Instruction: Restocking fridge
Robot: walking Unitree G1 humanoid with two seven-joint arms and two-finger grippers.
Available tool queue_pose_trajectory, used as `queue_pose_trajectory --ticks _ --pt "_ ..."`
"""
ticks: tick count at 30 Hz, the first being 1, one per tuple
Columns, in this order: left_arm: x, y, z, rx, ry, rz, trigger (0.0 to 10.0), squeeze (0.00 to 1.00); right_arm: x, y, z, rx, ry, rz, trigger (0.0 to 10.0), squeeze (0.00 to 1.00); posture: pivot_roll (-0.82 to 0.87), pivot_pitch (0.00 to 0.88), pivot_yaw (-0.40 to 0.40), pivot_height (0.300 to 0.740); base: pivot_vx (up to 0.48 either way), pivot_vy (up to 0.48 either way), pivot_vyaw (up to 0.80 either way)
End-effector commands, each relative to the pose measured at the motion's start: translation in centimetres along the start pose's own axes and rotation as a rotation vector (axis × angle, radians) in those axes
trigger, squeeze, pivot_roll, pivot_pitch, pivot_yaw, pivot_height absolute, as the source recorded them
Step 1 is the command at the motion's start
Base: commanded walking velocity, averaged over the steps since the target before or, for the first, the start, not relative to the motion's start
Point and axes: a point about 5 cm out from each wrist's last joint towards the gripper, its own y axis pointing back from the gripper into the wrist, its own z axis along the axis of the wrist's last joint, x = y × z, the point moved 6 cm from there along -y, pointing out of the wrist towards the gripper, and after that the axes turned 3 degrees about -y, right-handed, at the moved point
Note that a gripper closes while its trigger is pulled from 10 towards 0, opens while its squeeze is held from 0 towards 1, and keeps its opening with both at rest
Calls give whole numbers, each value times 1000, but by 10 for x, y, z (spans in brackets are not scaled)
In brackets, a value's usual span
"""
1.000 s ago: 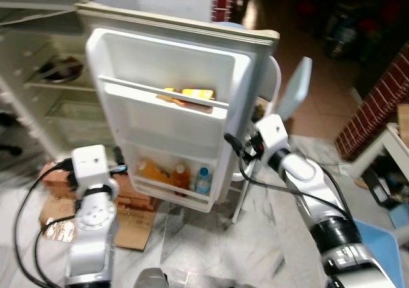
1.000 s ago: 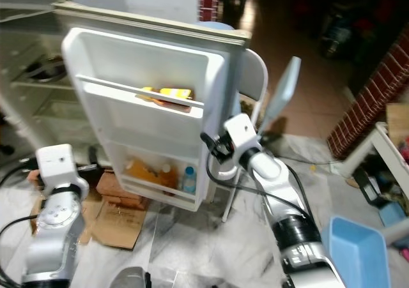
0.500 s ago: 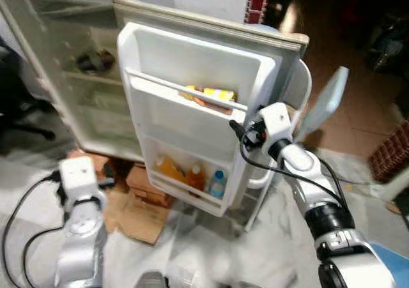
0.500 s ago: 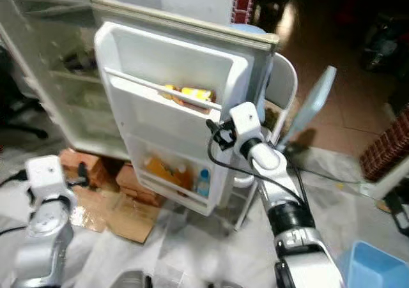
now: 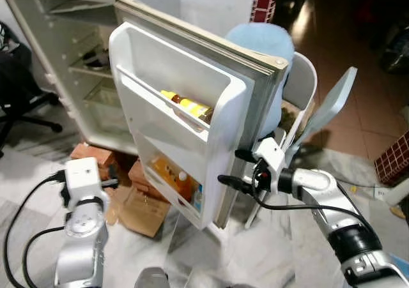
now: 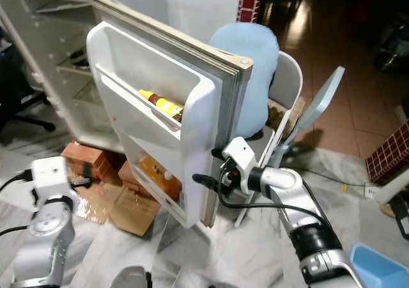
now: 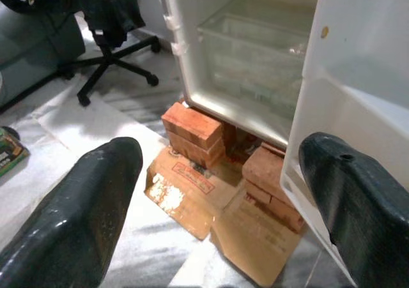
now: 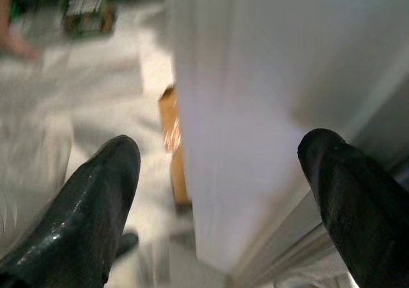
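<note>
While ajar, white fridge door (image 5: 192, 103) holds bottles (image 5: 182, 182)

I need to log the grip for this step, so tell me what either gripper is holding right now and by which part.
The right gripper straddles the fridge door's outer edge, fingers open, not clamped. The left gripper is open and holds nothing.

My right wrist cam is smeared: the floor (image 8: 77, 90) and a green box (image 8: 86, 10) at the top edge are too blurry to read. The fridge door (image 5: 192, 103) covers most of the bottles (image 5: 177, 184) in its lower bin, so I can't tell the labels. The right hand (image 5: 231, 168) sits at the door's edge, fingertips partly hidden. The office chair (image 5: 19, 90) is cut off by the frame.
</note>
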Motion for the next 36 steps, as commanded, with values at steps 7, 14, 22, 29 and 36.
queue_pose_trajectory --ticks 7,14,22,29,36 --pt "3 1 -3 31 -12 20 10000 0 -74 36 -55 378 141 -370 10000 0 99 0 -25 740 0 0 0" --pt "5 0 -8 61 -21 28 10000 0 -134 53 3 181 126 -814 10000 0 105 0 -27 740 0 0 0" --pt "8 -2 -19 116 -15 47 10000 0 -152 51 61 -132 -39 -1002 10000 0 109 0 -29 740 0 0 0" --pt "6 -1 -18 119 -21 47 10000 0 -142 31 80 -260 -93 -973 10000 0 110 0 -33 740 0 -189 0" --pt "4 -1 -18 123 -19 42 10000 0 -138 25 83 -287 -123 -966 10000 0 104 0 -31 740 0 -448 0"
